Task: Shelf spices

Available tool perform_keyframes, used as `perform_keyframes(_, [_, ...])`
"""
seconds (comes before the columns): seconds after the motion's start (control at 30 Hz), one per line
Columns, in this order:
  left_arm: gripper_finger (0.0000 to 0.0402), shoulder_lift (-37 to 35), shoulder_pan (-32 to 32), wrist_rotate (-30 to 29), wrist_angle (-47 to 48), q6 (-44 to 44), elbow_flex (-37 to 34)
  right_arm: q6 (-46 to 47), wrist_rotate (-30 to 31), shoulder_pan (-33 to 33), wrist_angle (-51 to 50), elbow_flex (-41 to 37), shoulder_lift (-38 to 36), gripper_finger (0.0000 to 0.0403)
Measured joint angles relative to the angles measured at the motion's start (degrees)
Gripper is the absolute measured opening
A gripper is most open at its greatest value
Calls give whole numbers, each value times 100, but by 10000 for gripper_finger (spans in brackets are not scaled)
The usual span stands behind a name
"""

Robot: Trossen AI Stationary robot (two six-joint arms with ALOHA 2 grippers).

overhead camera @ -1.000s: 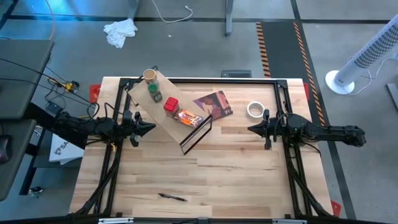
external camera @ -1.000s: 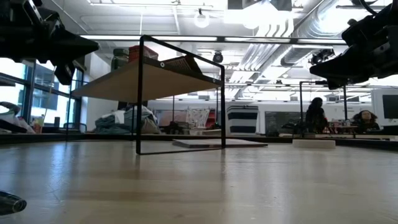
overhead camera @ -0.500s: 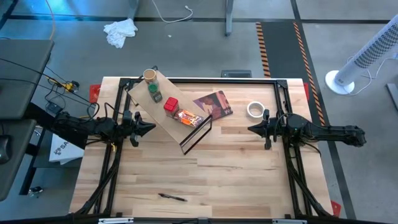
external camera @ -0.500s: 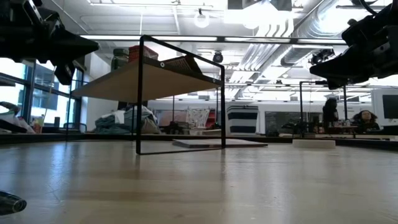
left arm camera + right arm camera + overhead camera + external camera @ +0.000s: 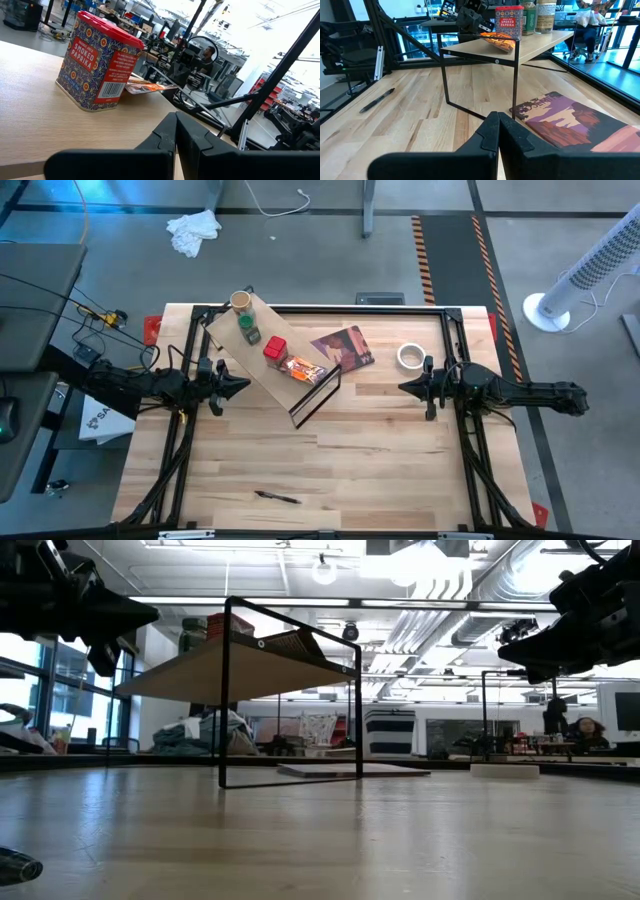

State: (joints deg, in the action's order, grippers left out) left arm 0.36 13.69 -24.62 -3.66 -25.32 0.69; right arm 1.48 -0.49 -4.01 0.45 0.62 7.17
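Wood-topped shelf [image 5: 272, 360] on thin black legs at my 11 o'clock, carrying four spices [image 5: 267, 342] in a row, boxy red tin [image 5: 98, 61] beside flat orange packet [image 5: 145, 88], left gripper [image 5: 243, 387] and right gripper [image 5: 403, 388] both pinched shut on nothing, unmoved since earlier, bare table [image 5: 380, 460] between them.

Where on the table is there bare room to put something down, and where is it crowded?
The widest bare patch is the near table half, between the two arms, bordered by the pen. A smaller patch lies between the shelf and the right pincer. The far side is crowded: four spices line the shelf top, with the card and tape roll beside it.
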Motion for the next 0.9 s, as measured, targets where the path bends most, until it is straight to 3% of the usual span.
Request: perform_keyframes(0.9, [3, 0, 0, -173, -9, -161, 1, 0, 0, 0, -2, 0, -1, 0])
